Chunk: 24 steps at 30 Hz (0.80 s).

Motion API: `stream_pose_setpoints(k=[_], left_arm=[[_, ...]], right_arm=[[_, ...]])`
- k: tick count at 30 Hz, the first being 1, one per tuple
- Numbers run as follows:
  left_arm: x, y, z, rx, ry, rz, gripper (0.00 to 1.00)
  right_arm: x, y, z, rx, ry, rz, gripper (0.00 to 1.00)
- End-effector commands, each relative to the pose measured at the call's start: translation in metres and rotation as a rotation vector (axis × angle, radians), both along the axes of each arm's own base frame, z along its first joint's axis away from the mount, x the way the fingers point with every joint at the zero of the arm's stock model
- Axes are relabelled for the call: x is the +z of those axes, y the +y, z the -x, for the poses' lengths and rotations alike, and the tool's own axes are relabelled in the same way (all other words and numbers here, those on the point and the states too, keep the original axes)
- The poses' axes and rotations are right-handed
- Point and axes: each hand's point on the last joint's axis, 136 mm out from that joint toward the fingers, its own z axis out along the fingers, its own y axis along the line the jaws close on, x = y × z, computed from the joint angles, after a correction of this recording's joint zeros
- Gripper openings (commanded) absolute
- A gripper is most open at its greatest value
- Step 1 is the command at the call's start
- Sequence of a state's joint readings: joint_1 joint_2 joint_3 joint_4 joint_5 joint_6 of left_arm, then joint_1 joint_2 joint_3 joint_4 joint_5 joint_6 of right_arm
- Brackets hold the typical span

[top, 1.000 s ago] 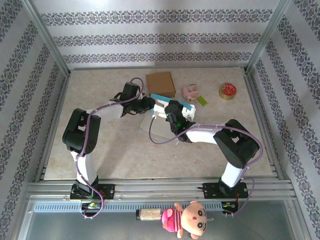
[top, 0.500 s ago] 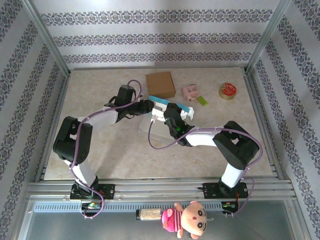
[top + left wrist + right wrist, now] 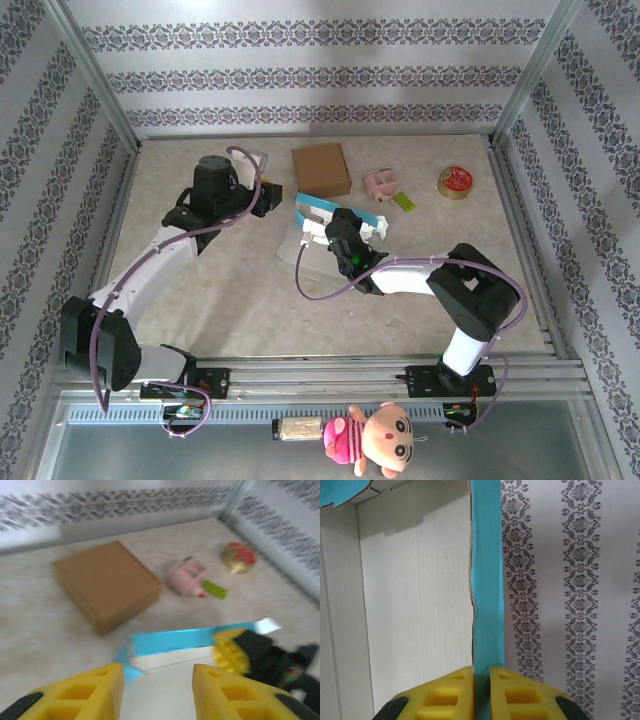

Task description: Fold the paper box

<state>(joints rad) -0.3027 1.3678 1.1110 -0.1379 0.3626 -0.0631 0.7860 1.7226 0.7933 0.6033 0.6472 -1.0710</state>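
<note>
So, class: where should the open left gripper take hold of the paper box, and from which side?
Probably the blue-edged flap's free left end, approached from the left: it stands as a thin upright edge, and the right gripper pinches its other end.

Found on the beige marbled table (image 3: pixel 200 300): brown cardboard box (image 3: pixel 321 168) near the far edge, pink object (image 3: pixel 379 183) right of it, green piece (image 3: pixel 403 201) just beside that, round red-topped tin (image 3: pixel 456 182) farther right, white blue-edged paper box (image 3: pixel 315 245) mid-table.
</note>
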Motion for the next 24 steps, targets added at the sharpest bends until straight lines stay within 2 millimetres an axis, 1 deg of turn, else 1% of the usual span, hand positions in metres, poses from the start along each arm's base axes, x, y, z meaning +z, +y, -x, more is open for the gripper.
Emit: stream_pose_setpoints(k=[1, 3, 7, 11, 13, 19, 22, 24], left_arm=[[-0.057, 0.044, -0.003, -0.011, 0.108, -0.329, 0.37], [-0.065, 0.045, -0.004, -0.075, 0.148, -0.321, 0.35], [-0.093, 0.033, 0.001, -0.274, 0.182, -0.374, 0.35], [-0.118, 0.032, -0.014, -0.324, 0.183, -0.428, 0.34], [-0.127, 0.028, -0.021, -0.361, 0.182, -0.437, 0.34], [-0.137, 0.003, -0.042, -0.480, 0.103, -0.383, 0.39], [-0.137, -0.009, -0.047, -0.526, 0.077, -0.346, 0.43], [-0.136, -0.019, -0.046, -0.571, 0.077, -0.307, 0.47]], right_arm=[[-0.043, -0.005, 0.020, 0.024, 0.147, 0.066, 0.15], [-0.044, -0.001, 0.021, 0.027, 0.163, 0.046, 0.15], [-0.044, 0.004, 0.023, 0.032, 0.176, 0.040, 0.15], [-0.043, 0.005, 0.024, 0.040, 0.184, 0.031, 0.15], [-0.042, 0.007, 0.025, 0.040, 0.189, 0.022, 0.15], [-0.040, 0.009, 0.024, 0.036, 0.192, 0.009, 0.15], [-0.040, 0.009, 0.024, 0.033, 0.193, 0.006, 0.15], [-0.040, 0.009, 0.024, 0.030, 0.194, 0.000, 0.15]])
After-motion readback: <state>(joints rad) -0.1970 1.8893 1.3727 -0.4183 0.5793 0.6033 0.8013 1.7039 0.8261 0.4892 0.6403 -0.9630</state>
